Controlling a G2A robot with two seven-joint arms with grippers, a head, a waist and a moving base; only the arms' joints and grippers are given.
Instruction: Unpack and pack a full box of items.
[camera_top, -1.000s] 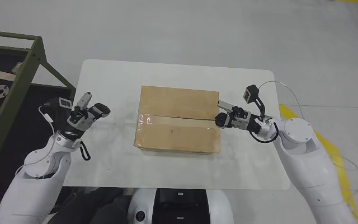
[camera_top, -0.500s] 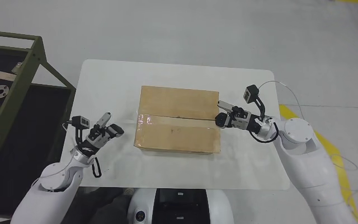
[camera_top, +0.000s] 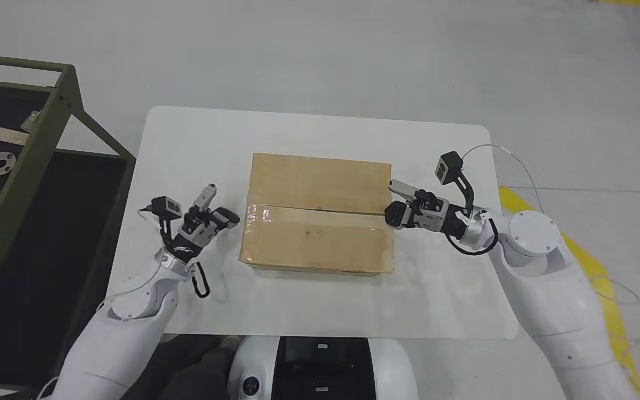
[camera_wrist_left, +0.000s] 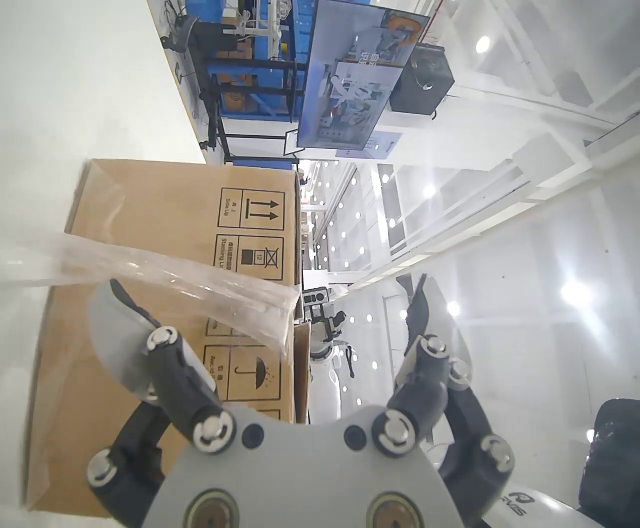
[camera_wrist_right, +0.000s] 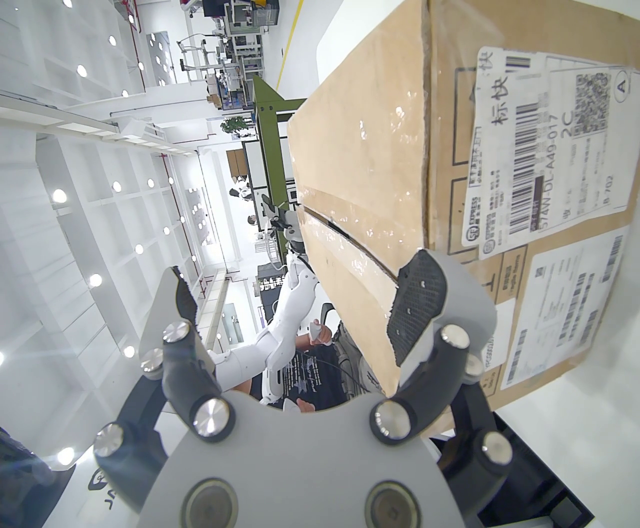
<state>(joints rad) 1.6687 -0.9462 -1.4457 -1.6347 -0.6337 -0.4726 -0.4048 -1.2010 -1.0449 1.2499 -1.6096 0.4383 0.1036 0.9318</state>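
I found the closed cardboard box sitting mid-table. My left gripper hung just off its left end, fingers spread, and a loose strip of clear tape trailed from the box past one finger. The right gripper sat at the opposite end by the seam, fingers likewise apart.

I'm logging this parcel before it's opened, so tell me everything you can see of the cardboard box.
The cardboard box is plain brown and rectangular, lying flat on the table with both top flaps down, meeting at a lengthwise seam. A strip of clear tape hangs loose off the end facing the left hand. Shipping labels cover the opposite end, where the open right hand sits by the seam.
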